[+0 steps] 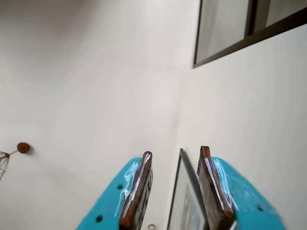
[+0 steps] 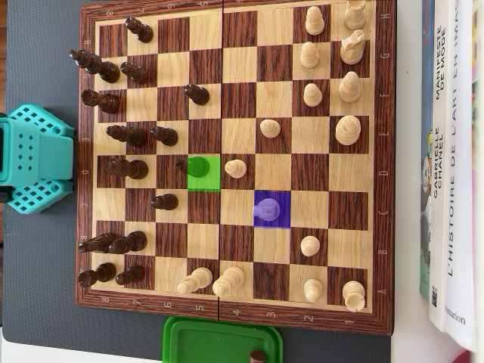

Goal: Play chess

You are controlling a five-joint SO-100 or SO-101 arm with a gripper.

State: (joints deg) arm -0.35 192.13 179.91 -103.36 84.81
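One chessboard (image 2: 227,316); fifteen light pieces (image 2: 348,130); fourteen dark pieces (image 2: 197,94) on it.

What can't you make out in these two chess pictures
- Chessboard: absent from the wrist view, which faces wall and ceiling.
- Gripper: outside the overhead view; only the teal arm base shows.
- Green container: cut off by the overhead view's bottom edge.
- Book titles: partly cropped at the right.

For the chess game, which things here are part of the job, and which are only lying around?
Part of the job:
- chessboard
- dark pieces
- light pieces
- green-marked square
- purple-marked square
- pincer, open, aimed away from the board

Lying about:
- books
- green container, holding one dark piece
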